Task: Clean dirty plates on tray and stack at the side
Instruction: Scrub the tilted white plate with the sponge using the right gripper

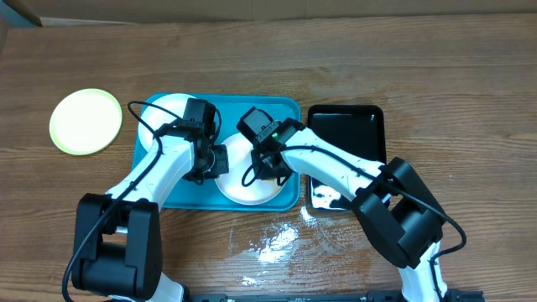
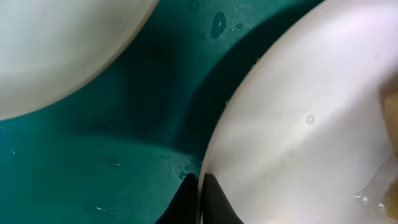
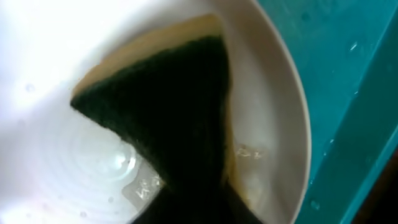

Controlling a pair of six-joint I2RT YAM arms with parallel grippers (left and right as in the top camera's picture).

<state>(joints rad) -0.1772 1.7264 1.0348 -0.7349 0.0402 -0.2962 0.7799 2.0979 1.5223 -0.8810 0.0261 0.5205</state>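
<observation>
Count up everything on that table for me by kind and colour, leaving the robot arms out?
White plates: 2
Yellow-green plate: 1
Turquoise tray: 1
Black tray: 1
Sponge: 1
Total: 6

My left arm (image 1: pixel 155 176) and right arm (image 1: pixel 336 168) reach forward and bend inward, wrists facing each other, my left gripper (image 1: pixel 216 159) with dark fingertips (image 2: pixel 214 202) pinched on the rim of a round white plate (image 2: pixel 298 124), my right gripper (image 1: pixel 270 164) pointing down, clamped on a green-and-yellow scouring sponge (image 3: pixel 180 106).
</observation>
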